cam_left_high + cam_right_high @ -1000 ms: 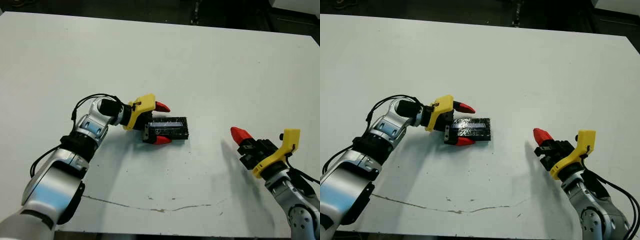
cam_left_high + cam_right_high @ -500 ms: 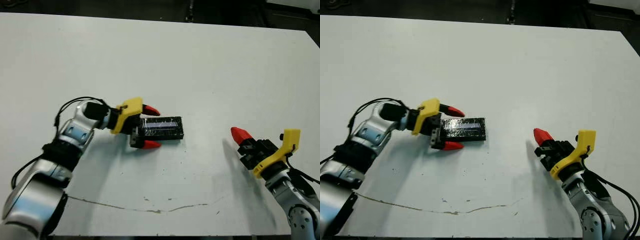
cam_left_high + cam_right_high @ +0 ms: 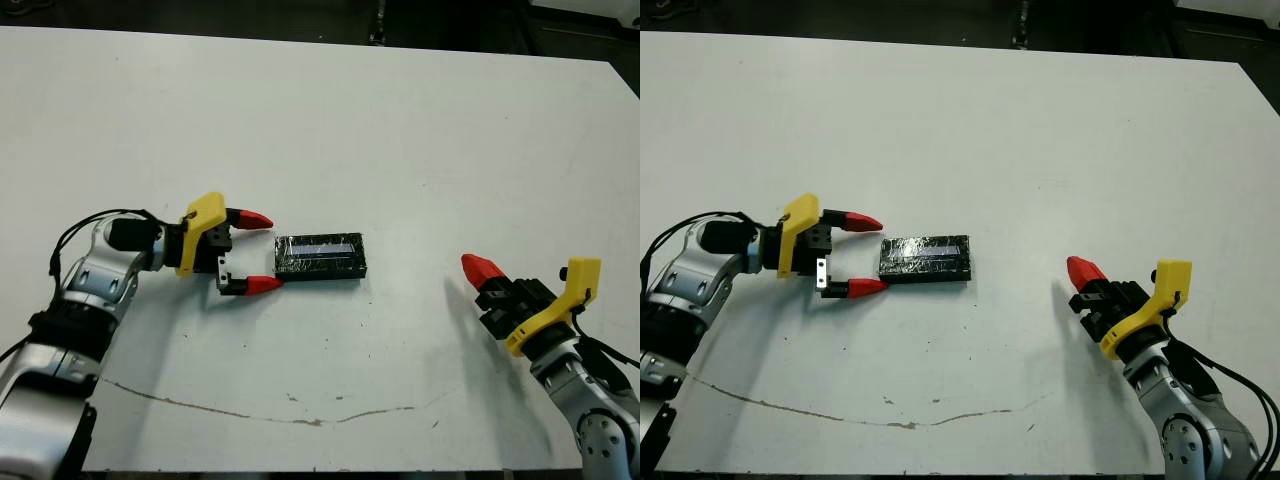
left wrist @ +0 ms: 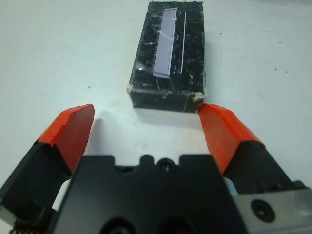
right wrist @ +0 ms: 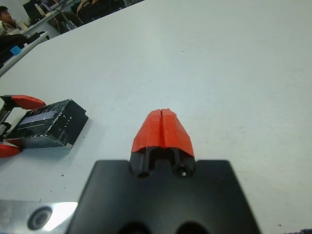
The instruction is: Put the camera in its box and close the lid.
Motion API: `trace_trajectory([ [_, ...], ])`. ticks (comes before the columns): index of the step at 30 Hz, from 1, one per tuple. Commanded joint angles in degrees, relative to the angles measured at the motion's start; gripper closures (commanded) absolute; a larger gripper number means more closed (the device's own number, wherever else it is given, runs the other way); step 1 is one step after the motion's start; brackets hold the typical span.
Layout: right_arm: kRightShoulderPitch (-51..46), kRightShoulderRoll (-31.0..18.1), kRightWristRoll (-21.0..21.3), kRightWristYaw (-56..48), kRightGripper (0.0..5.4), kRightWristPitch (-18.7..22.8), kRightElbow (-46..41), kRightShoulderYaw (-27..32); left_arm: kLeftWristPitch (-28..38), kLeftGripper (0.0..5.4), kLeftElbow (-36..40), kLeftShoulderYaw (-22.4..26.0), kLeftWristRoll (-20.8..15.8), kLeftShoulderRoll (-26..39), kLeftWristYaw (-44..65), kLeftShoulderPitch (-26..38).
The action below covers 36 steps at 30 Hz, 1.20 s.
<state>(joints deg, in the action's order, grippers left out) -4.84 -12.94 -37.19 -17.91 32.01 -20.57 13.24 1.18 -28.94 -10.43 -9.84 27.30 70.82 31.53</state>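
A black speckled lid (image 3: pixel 320 246) with a pale stripe lies flat on top of the box (image 3: pixel 322 270), whose dark sides show beneath it, at the middle of the white table (image 3: pixel 400 130). The camera is hidden. My left gripper (image 3: pixel 263 251) is open just left of the box, its red fingertips level with the box's near end and a small gap away from it; the left wrist view shows that end (image 4: pixel 165 97) just beyond the fingers (image 4: pixel 73 129). My right gripper (image 3: pixel 482 268) rests shut and empty well to the right.
A thin dark scratch (image 3: pixel 300 420) runs across the table near its front edge. In the right wrist view, people (image 5: pixel 7 17) sit beyond the table's far side.
My left gripper has drawn back to the left, off the box end it was straddling. The box and lid stay where they were. The right arm has not moved.
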Motion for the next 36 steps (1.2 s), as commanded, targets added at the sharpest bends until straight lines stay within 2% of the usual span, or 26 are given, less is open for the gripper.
trace_trajectory([
  [1, -0.6, -0.3, 0.1, 0.7, 5.4, 0.5, -0.1, 0.3, -1.1, 0.01, -1.2, 0.2, 1.8, 3.5, 0.0, -4.0],
  [8, -0.5, -0.5, 0.5, 0.7, 5.4, 0.5, -0.1, 0.1, -7.0, 0.01, 4.6, 2.3, -1.2, 8.8, 3.4, -4.3],
  [11, -0.3, -0.4, 0.2, 0.5, 5.4, 0.6, 0.1, 0.2, -12.6, 0.13, 13.0, 6.6, -4.3, 9.3, -1.5, -6.4],
  [14, -0.2, -0.3, 0.0, 0.8, 5.4, 0.7, 0.1, 0.3, -11.4, 0.43, 20.9, 11.7, -8.0, 5.9, -8.1, -10.3],
  [17, -0.2, -0.3, -0.5, 1.2, 5.4, 1.3, -0.2, 0.4, -15.3, 0.86, 30.1, 15.6, -14.6, -0.1, -16.6, -13.8],
  [20, -0.1, -0.6, 0.0, 0.8, 5.4, 0.6, 0.1, 0.1, -16.7, 1.3, 37.2, 15.4, -18.1, -6.6, -24.5, -15.6],
  [21, -0.1, -0.6, 0.1, 0.6, 5.4, 0.3, 0.2, 0.0, -17.0, 1.44, 38.9, 14.6, -18.3, -8.7, -27.0, -15.9],
  [25, 0.0, -0.3, -0.5, 0.9, 5.4, 0.8, 0.1, 0.2, -15.2, 2.05, 42.2, 8.9, -14.9, -16.0, -35.0, -16.5],
  [32, -0.2, -0.3, -0.4, 0.9, 5.4, 0.7, -0.1, 0.1, -17.1, 3.1, 38.8, 0.7, -10.1, -22.8, -41.3, -14.4],
  [36, -0.2, -0.1, -0.7, 0.8, 5.4, 0.6, 0.0, 0.3, -21.1, 3.72, 37.7, -2.0, -7.4, -24.8, -45.8, -14.1],
])
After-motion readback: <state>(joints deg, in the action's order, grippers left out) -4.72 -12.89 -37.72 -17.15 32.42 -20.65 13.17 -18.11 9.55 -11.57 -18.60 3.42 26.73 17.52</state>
